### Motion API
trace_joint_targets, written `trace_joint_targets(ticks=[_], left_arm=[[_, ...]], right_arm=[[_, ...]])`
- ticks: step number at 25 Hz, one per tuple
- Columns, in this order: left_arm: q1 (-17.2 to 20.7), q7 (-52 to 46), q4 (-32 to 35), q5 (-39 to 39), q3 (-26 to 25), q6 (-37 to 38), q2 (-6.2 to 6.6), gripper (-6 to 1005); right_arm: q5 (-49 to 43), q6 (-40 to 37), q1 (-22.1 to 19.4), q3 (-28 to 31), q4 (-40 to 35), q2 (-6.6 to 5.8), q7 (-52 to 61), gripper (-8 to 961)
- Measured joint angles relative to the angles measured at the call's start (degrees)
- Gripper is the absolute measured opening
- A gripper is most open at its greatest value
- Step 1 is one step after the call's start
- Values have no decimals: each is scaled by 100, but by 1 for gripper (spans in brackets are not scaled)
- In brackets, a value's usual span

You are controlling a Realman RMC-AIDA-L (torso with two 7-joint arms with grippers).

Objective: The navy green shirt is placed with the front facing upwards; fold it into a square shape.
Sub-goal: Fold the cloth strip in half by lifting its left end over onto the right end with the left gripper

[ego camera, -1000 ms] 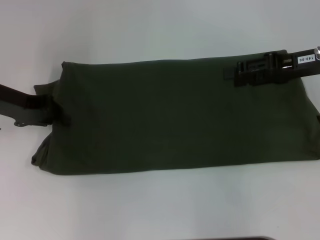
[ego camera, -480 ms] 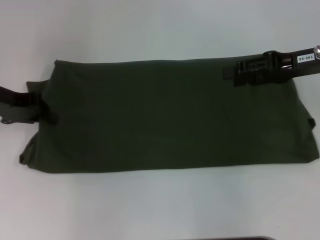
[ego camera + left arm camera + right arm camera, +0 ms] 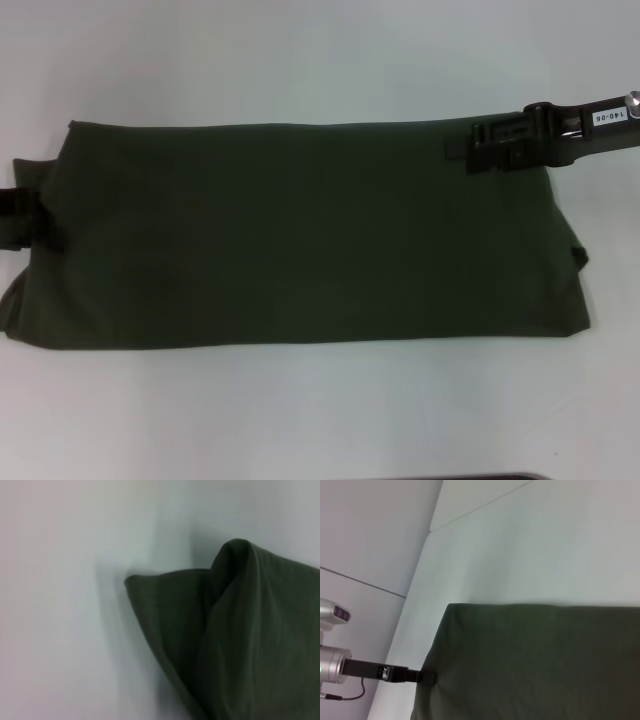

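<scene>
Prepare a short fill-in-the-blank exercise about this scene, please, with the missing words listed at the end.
1. The dark olive-green cotton shirt lies folded into a long band on the ____ table.
2. In the head view, the left gripper is at the shirt's ____ end.
3. The right gripper is over the shirt's far ____ corner.
4. No cream ____ shows on the upper side of the fabric.

Missing words: white; left; right; lettering
</scene>
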Motion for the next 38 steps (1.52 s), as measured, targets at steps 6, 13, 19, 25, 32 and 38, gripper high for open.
trace_joint_targets(ticks=[6,13,19,25,32,38], left_arm=[[60,-100,199,49,-5,9,15,73],[29,-141,280,41,-4,-25,37,73],[-143,-172,276,24,1,-212,38,74],[-416,-236,148,42,39,-535,-2,73],[-540,-240,56,61,126,-520,38,73],[-501,-208,98,19,83,-191,130,73]], right_arm=[[0,8,19,-7,0,-9,0,673],[-28,7,32,-20,0,-9,0,673],[-35,13,46,-20,0,-4,0,673],[-35,15,78,-20,0,6,0,673],[-36,19,75,-20,30,3,0,674],[-50,56,12,18,54,-161,-15,674]])
